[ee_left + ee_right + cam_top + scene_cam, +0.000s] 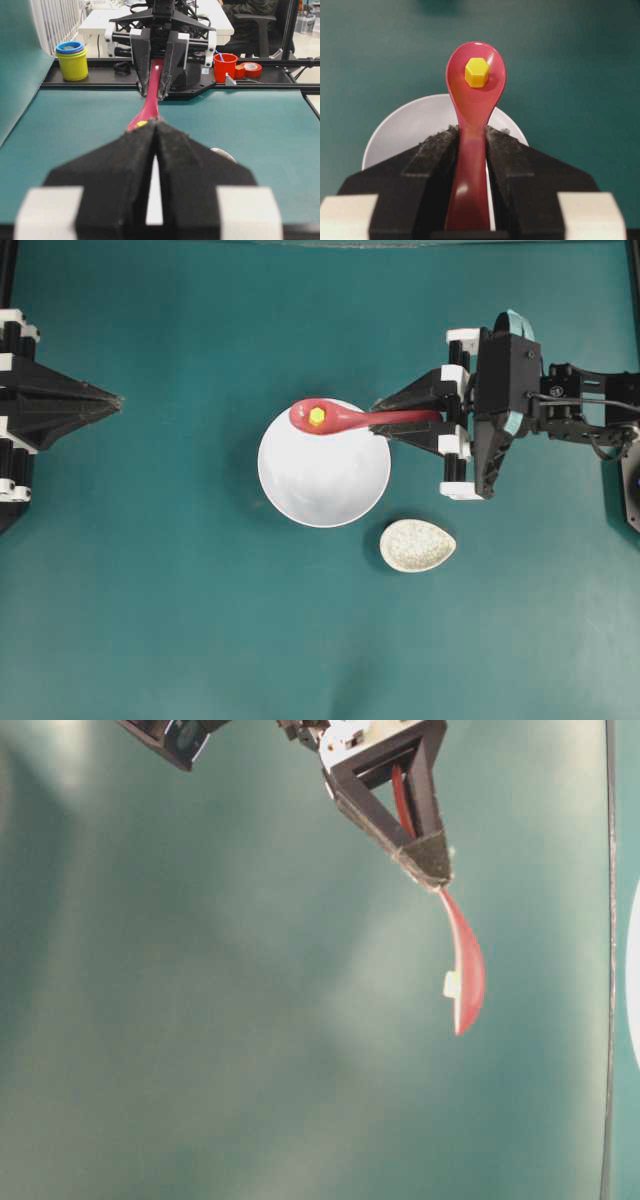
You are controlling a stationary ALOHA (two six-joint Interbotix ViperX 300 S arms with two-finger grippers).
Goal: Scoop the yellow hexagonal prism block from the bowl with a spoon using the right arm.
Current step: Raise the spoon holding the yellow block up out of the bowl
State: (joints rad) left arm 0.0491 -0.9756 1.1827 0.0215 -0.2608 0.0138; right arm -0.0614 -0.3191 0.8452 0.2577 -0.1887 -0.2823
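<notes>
The yellow hexagonal prism block (317,416) lies in the scoop of the pinkish-red spoon (345,419), held over the far rim of the white bowl (324,480). My right gripper (383,420) is shut on the spoon's handle. In the right wrist view the block (477,72) sits in the spoon (474,115) above the bowl (405,130), with the gripper (471,131) clamped on the handle. The table-level view shows the spoon (465,965) raised, hanging from the gripper (425,860). My left gripper (118,399) is shut and empty at the left edge, also in its wrist view (156,124).
A speckled off-white oval spoon rest (417,545) lies just right of the bowl's near side. In the left wrist view, yellow and blue stacked cups (71,61) and a red cup (225,66) stand on the far frame behind the right arm.
</notes>
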